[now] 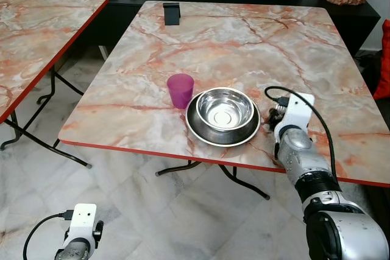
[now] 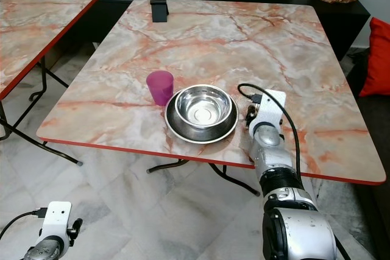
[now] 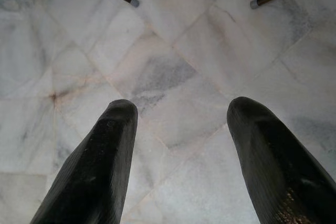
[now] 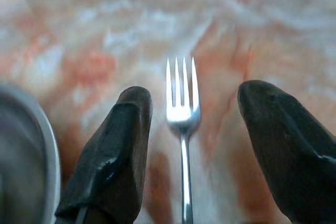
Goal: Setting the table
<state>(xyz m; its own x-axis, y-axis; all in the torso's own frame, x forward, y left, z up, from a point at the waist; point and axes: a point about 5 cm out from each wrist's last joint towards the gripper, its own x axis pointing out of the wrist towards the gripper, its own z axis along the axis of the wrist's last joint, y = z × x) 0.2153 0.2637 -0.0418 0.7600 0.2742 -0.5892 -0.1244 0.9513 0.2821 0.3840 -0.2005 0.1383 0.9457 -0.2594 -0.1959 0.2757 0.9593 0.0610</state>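
A: Where was the fork [image 4: 181, 114] found?

B: It was seen lying flat on the marble table [image 1: 244, 41], just beside the steel plate [image 1: 198, 127] on the robot's right, tines pointed away from the wrist. It was framed between the two black fingers [image 4: 113, 150] of the right gripper [image 4: 194, 140], which were spread wide. No contact with the fork was visible on either side.

A: And the rest of the setting?

B: A steel bowl [image 1: 224, 108] was nested in the plate. A purple cup [image 1: 180, 90] was stood upright, close against the plate's left rim; touching or not could not be told. The whole setting was placed close to the near table edge.

A: Left side?

B: The left gripper [image 3: 181, 150] was hung idle over the floor tiles, fingers apart, nothing held.

A: Risks judged from that?

B: Three were noted. The fork lay flat and thin, so it could be skidded across the smooth marble if the fingers were closed or lifted carelessly. The near finger was positioned close to the plate rim, so the plate and bowl could be nudged by any sideways drift. The right arm was reached over the near edge, so the fork could be dragged toward that edge during retraction if a finger caught the handle.

A: Depth?

B: The wrist view was blurred, but the right fingers were held a few centimetres above the table.
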